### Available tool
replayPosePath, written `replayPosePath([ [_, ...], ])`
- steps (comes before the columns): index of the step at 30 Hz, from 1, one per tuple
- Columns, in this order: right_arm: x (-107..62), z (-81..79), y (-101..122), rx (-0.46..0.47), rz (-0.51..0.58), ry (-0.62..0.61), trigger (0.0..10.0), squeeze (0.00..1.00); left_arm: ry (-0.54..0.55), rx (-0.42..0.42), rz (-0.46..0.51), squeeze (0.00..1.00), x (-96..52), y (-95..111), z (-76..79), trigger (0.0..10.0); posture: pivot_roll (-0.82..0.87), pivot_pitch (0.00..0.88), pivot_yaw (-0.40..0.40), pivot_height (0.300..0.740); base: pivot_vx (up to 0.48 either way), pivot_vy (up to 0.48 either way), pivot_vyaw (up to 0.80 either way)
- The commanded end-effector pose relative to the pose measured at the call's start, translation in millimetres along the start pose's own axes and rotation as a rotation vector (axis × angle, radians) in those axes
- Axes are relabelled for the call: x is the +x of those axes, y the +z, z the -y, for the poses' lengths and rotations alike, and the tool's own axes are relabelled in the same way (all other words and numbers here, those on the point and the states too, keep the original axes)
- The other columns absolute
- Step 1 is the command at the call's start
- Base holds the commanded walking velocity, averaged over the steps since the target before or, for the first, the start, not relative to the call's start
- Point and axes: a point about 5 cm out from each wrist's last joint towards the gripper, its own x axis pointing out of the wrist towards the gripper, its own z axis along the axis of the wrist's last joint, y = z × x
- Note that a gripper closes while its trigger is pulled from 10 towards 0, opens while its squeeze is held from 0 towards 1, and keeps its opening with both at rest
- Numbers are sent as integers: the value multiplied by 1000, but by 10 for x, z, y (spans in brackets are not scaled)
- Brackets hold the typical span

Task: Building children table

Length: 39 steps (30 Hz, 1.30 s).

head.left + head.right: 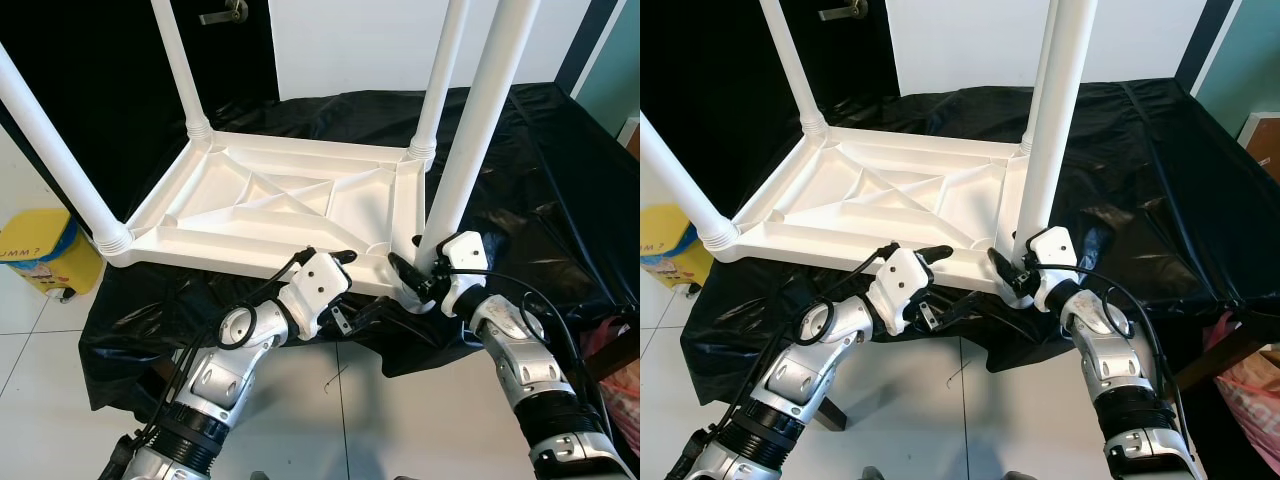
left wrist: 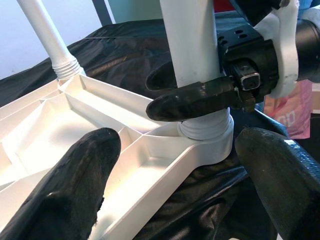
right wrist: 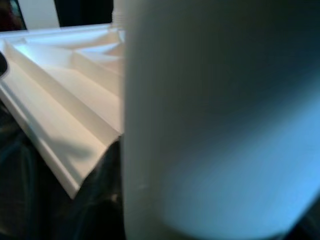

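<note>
A white plastic children's table (image 1: 290, 205) lies upside down on a black-draped surface, with its legs pointing up. My right gripper (image 1: 415, 275) is shut on the base of the near right leg (image 1: 470, 150), just above its socket at the tabletop corner. In the left wrist view its fingers (image 2: 200, 100) wrap that leg (image 2: 192, 40). The right wrist view has the leg (image 3: 220, 120) very close and the ribbed underside (image 3: 65, 100) beside it. My left gripper (image 1: 345, 290) stands open at the table's front edge, left of that corner, holding nothing.
Black cloth (image 1: 560, 180) covers the support and hangs over its front. A yellow bin (image 1: 40, 250) stands on the tiled floor (image 1: 320, 420) at the left. A pink bag (image 1: 620, 380) sits at the right. A dark door (image 1: 225, 15) is behind.
</note>
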Motion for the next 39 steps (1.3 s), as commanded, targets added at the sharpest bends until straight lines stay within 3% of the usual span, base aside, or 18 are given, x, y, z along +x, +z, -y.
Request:
replayPosePath([
  [1, -11, -60, -86, 6, -37, 40, 0, 0, -6, 1, -16, 0, -1, -21, -9, 10000, -19, 32, 23, 740, 0, 0, 0],
  [4, -22, -50, -106, 6, -43, 36, 0, 0, -7, 1, -15, 0, 1, -20, -10, 10000, -21, 33, 26, 740, 0, 0, 0],
  [5, -25, -42, -113, 3, -47, 26, 9843, 0, -8, 1, -15, 0, 1, -20, -10, 10000, -21, 34, 27, 740, 0, 0, 0],
  [15, -40, 5, -148, -15, -70, -109, 10000, 0, -8, -1, -17, 0, -7, -24, -9, 10000, -18, 37, 23, 740, 0, 0, 0],
  [24, -55, -63, -163, -17, -71, -207, 10000, 0, -4, 0, -17, 0, -8, -27, -9, 10000, -18, 31, 19, 740, 0, 0, 0],
  [26, -60, -67, -164, 2, -69, -290, 10000, 0, -6, 1, -16, 0, -1, -27, -5, 10000, -21, 28, 19, 740, 0, 0, 0],
  [35, -72, -100, -169, 35, -63, -428, 10000, 0, -10, 2, -14, 0, 8, -29, -1, 10000, -13, 21, 7, 740, 0, 0, 0],
  [39, -118, -153, -178, 67, -59, -573, 10000, 0, -4, 3, -14, 0, 1, -29, 2, 10000, -9, 18, 5, 740, 0, 0, 0],
])
